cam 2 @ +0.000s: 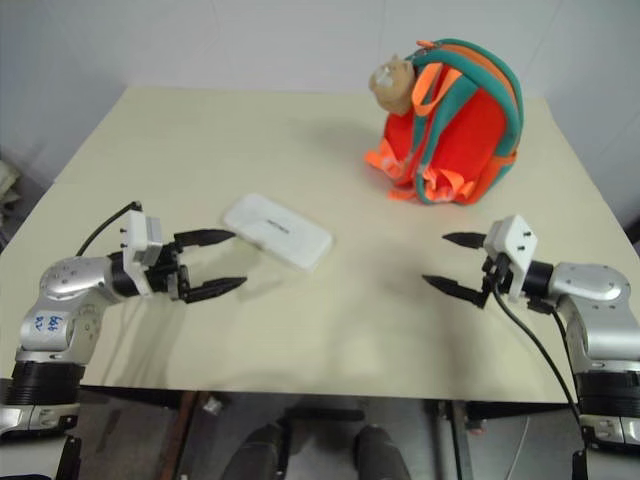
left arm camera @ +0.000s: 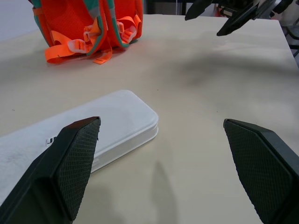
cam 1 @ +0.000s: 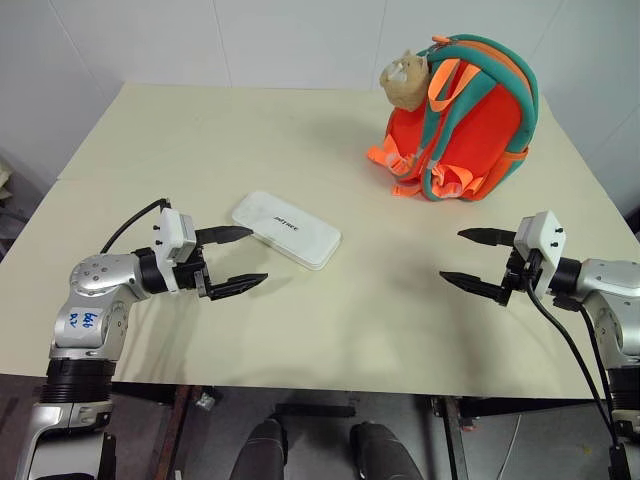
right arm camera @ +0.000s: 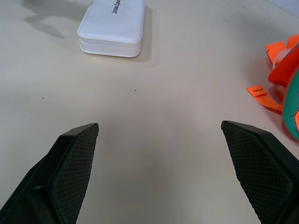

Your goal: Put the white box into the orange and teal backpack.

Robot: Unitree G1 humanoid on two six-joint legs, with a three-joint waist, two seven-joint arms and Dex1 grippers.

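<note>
Pale cream tabletop (cam 1: 330, 340), wide and mostly bare, near edge running straight across below both arms. Flat white rectangular box with rounded corners and small dark lettering (cam 1: 287, 229) lying left of centre, set at a slant, well in from every edge. Just beside its near left corner, the left gripper (cam 1: 243, 259), two black fingers spread wide, holding nothing, upper fingertip close to the box but apart from it. Bright orange backpack with teal top and trim (cam 1: 462, 122) standing upright at the far right, close to the table's right edge, orange straps and buckles spilling onto the surface at its base, tan plush cat charm (cam 1: 405, 80) hanging at its upper left. Right gripper (cam 1: 458, 256) low over the near right, fingers likewise wide apart and empty, pointing left. Open bare surface between the two grippers and between box and backpack.
</note>
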